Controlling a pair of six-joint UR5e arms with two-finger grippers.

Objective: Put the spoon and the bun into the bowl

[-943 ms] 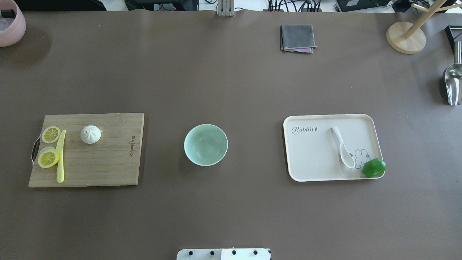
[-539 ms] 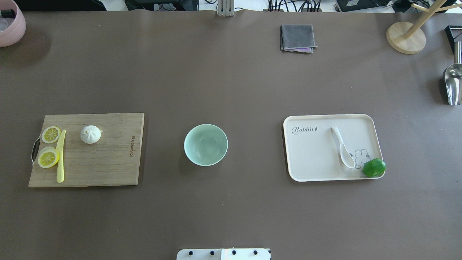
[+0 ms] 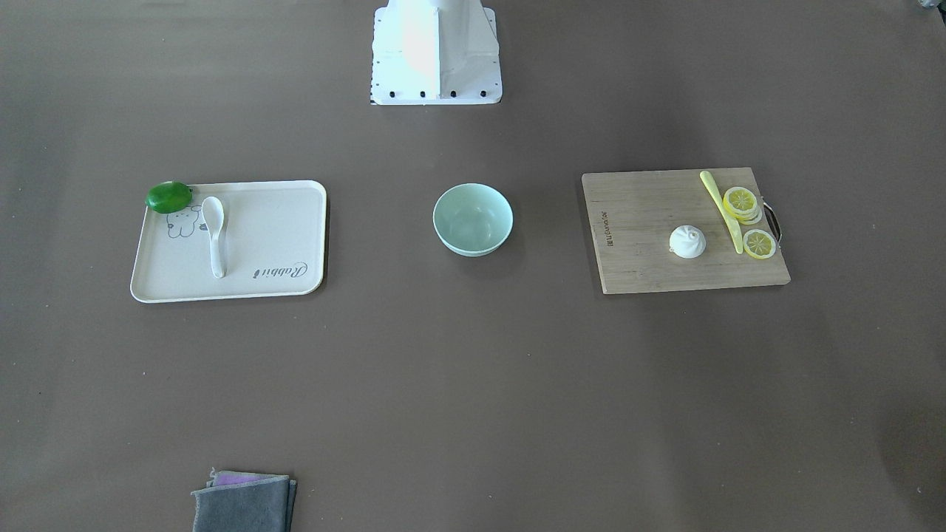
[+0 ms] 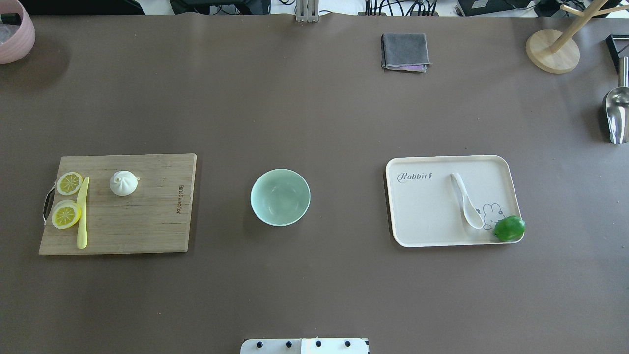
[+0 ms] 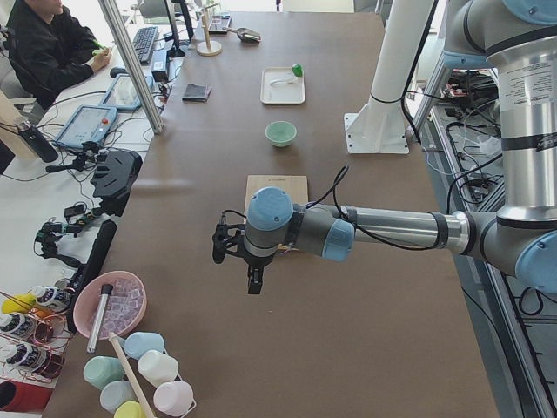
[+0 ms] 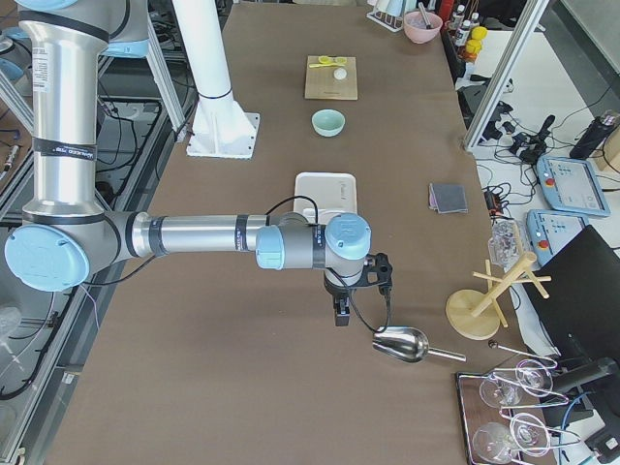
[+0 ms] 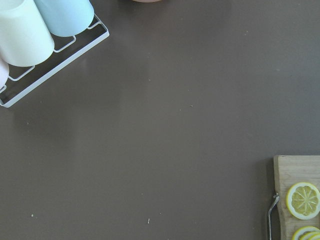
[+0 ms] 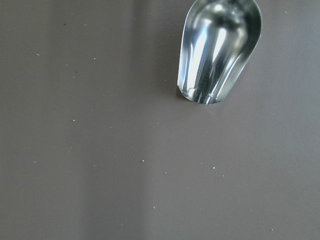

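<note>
One bowl [image 4: 280, 196], smooth, round and pale mint green, sits on the matte brown desk [image 4: 314, 123]. On the robot's side of it, a white base plate [image 4: 304, 345] with four dark bolts is cut off by the overhead view's edge.

Left of the bowl lies one rectangular cutting board [image 4: 147, 221] of grained wood. The single bun [image 4: 123, 183], white, domed and pleated in a swirl, is the thing on it closest to the bowl. Past the bun lie one thin yellow-green knife [image 4: 82, 216] and glossy lemon slices [image 4: 69, 183] in two spots (the nearer spot looks stacked, its count hard to make out).

Right of the bowl, one cream tray [image 4: 422, 216] with rounded corners and a rabbit drawing carries the single glossy white spoon [image 4: 467, 201], scoop end toward the robot. One green lime [image 4: 509, 228] sits at the tray's near corner, away from the bowl.

Well left of the bowl, past the board, the left hand [image 5: 254, 283] hangs over the desk. Well right, past the tray, the right hand [image 6: 341, 312] hangs by one shiny metal scoop [image 4: 616, 110]. Both show only small and side-on, so I cannot tell whether their fingers are spread or pressed together.

Beyond the bowl to the right lie one folded grey cloth [image 4: 404, 50] with a purple edge and a wooden stand [image 4: 552, 51], its top cut off. At the far left a pink tub [image 4: 14, 34] is half out of frame.
</note>
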